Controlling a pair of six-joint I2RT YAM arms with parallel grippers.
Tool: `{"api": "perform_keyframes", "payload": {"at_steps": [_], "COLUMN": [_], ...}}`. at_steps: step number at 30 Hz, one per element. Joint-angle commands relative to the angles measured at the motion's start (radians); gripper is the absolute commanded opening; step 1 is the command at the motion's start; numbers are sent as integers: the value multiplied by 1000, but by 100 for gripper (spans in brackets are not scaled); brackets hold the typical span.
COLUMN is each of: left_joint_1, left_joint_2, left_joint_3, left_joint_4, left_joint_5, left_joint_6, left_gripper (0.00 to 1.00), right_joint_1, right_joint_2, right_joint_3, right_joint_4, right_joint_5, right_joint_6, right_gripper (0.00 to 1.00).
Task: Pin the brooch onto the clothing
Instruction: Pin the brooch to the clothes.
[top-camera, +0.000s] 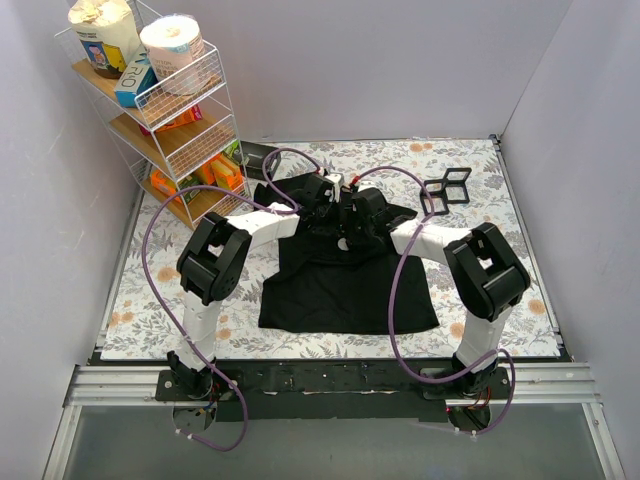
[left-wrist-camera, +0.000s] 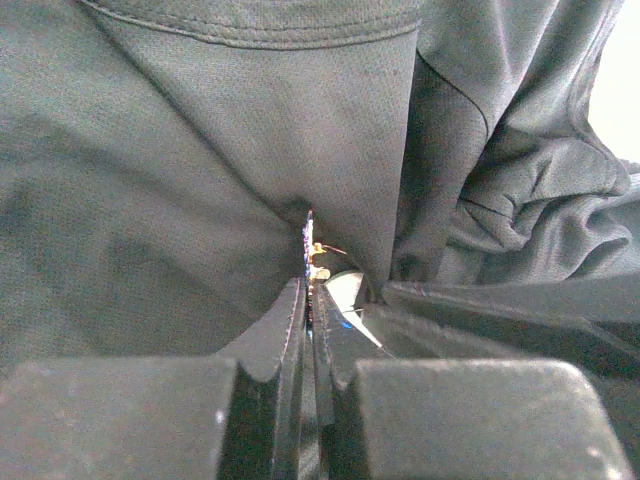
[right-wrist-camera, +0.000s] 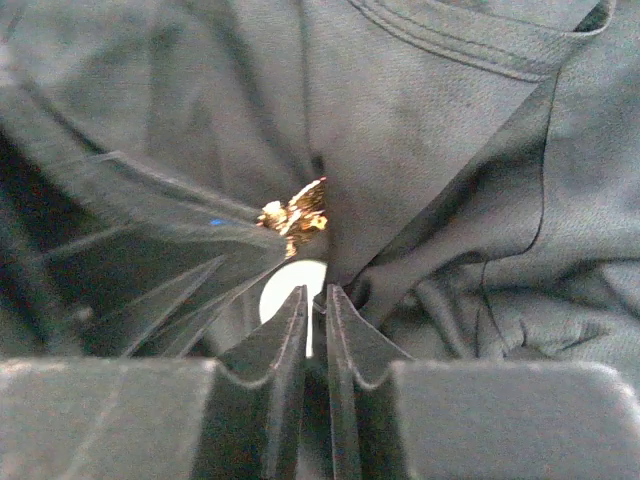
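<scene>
Left hand (left-wrist-camera: 308, 290): closed, pads all but meeting. A thin glinting edge stands up from between the tips. I read it as the brooch (left-wrist-camera: 312, 250) seen edge-on and pinched there. In this view its long axis runs straight on from the fingers toward the shirt (left-wrist-camera: 200, 180), and its far end sits in a pucker where folds converge. Cannot tell whether the pin has pierced the cloth

Right hand (right-wrist-camera: 316, 295): fingers a narrow slit apart. A pale disc (right-wrist-camera: 285, 290) shows behind the slit. Cannot tell what it is; this hand clamps nothing. From this side the brooch (right-wrist-camera: 297, 215) shows broadside, gold-brown, just beyond the tips and a shade to their left, its upper end leaning right. Dark blurred fingers reach it from the left of this view, judged to be the left hand's

Top view: both wrists crowd over the upper part of the shirt, near the neck, and hide the brooch. The shirt lies spread on the floral surface (top-camera: 500, 200), hem toward the near edge

Relation that matters: the brooch touches the left hand's tips and lies just ahead of the right hand's, apart from them. Left is nearer and carries it. Judgement: the right hand needs a short straight advance, nudged left, while the left steadies. Risk: the cloth bunches and the pin slips out
</scene>
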Motion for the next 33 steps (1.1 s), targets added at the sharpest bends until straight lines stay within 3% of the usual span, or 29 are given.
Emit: {"api": "perform_keyframes", "payload": {"at_steps": [1,8,21,33], "left_joint_1": [-2,-1,4,5], "left_joint_2": [-90,-105,-125,-94], "left_joint_3": [-23,-57,-86,-88], "left_joint_4": [29,48,155,155], "left_joint_5": [59,73,186,200], "left_joint_6": [-13,-24,-99,-96], "left_gripper": [0,0,0,0], "right_joint_1": [6,-9,-74,-235], "right_joint_2": [-115,-215,-217,-241], "right_joint_3": [-15,-52,-144,-205], "right_joint_4": [32,-28,-13,108], "right_joint_5": [-38,1,-48,-251], "right_joint_6": [28,38,68,120], "right_gripper": [25,46,46,47]}}
